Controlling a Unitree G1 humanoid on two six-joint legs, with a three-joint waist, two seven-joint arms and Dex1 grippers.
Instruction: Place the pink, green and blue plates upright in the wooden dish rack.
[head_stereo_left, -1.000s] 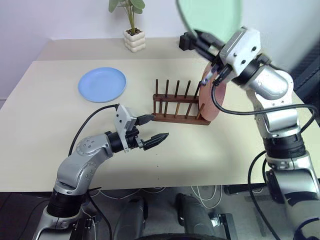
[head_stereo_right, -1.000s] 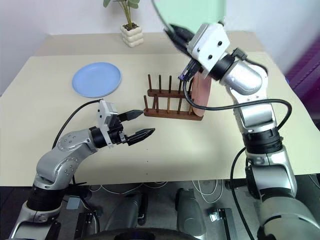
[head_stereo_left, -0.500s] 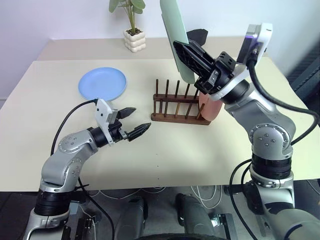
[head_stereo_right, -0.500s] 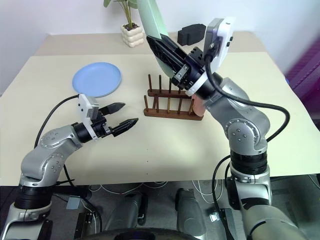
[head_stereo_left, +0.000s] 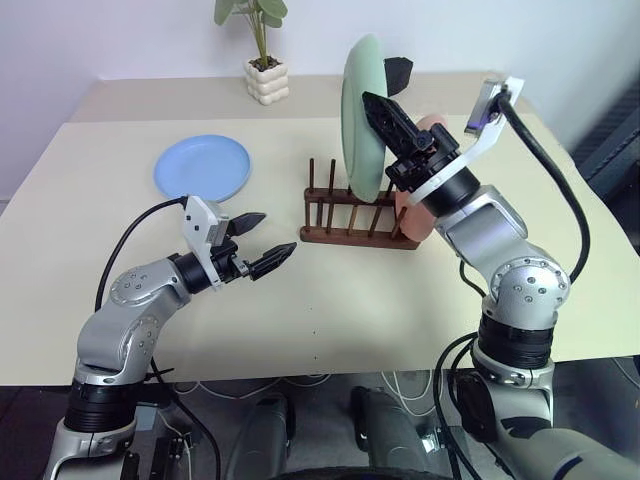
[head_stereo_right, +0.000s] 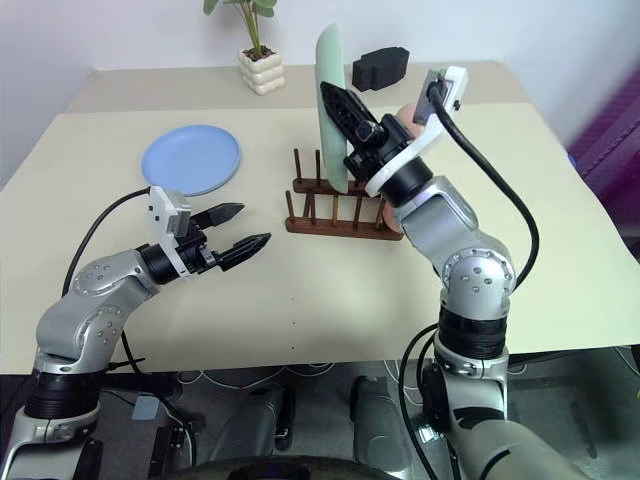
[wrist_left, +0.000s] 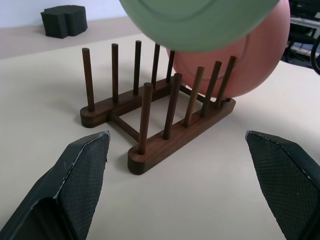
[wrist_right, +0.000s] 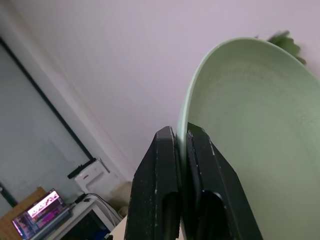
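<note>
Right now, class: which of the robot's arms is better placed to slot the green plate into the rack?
Right. The right gripper already pinches the green plate upright above the wooden dish rack; the left gripper is open, empty.

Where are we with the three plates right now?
Done: pink plate stands upright in the wooden dish rack. In hand: right gripper holds the green plate on edge above the rack. Left: blue plate lies flat on the table; left gripper open, empty.
</note>
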